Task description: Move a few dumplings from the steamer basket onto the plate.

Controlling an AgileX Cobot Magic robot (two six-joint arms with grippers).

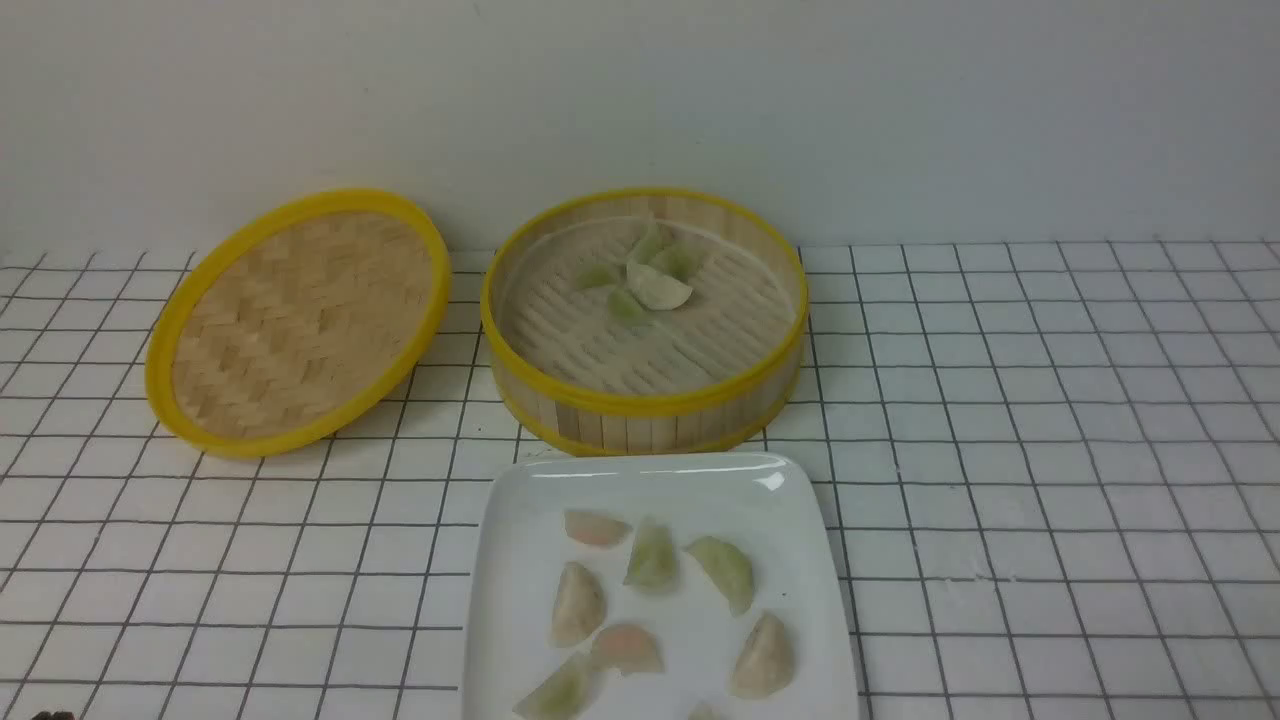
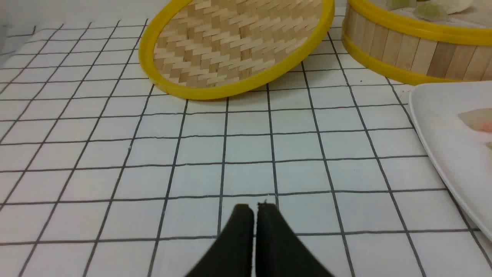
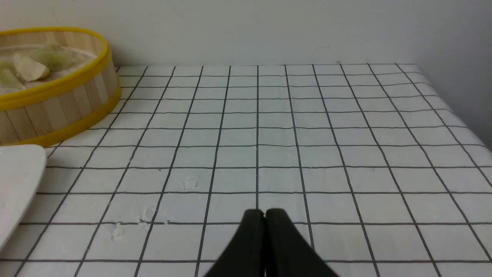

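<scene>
The steamer basket [image 1: 645, 400] stands at the table's middle back with several dumplings [image 1: 655, 285] clustered on its slatted floor. The white plate [image 1: 520, 560] lies just in front of it and holds several dumplings [image 1: 650, 560], pale green, off-white and pinkish. In the left wrist view my left gripper [image 2: 255, 206] is shut and empty over bare tablecloth, left of the plate [image 2: 442, 130] and basket [image 2: 403, 50]. In the right wrist view my right gripper [image 3: 264, 211] is shut and empty over bare tablecloth, right of the basket [image 3: 65, 104] and plate [image 3: 19, 173]. Neither gripper shows in the front view.
The woven bamboo lid [image 1: 300, 320] with a yellow rim leans tilted on the table left of the basket; it also shows in the left wrist view [image 2: 238, 42]. A white cloth with a black grid [image 1: 1050, 450] covers the table. A grey wall stands behind.
</scene>
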